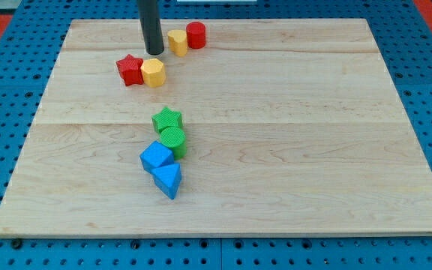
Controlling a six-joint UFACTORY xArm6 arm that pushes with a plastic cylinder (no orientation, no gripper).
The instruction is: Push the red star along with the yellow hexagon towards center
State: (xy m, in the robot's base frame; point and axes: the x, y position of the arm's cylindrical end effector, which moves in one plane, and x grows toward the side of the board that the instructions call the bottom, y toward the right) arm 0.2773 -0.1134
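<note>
Sitting far and left on the bench [291,150], the red star [130,70] and yellow hexagon [153,73] touch side by side, star on the left. By my judgement the push toward centre has hardly begun: both are well apart from the middle, so nearly all the travel is left. My tip [154,52] stands just beyond the hexagon, on its far side, between that pair and a second yellow block [177,42] touching a red cylinder [196,35]. This end effector is a bare rod, so it grasps nothing and cannot clench. A green star [167,118], green cylinder [172,140], blue cube [157,157] and blue wedge [168,180] form a line near centre, toward the near edge. No brand, label or writing shows.
</note>
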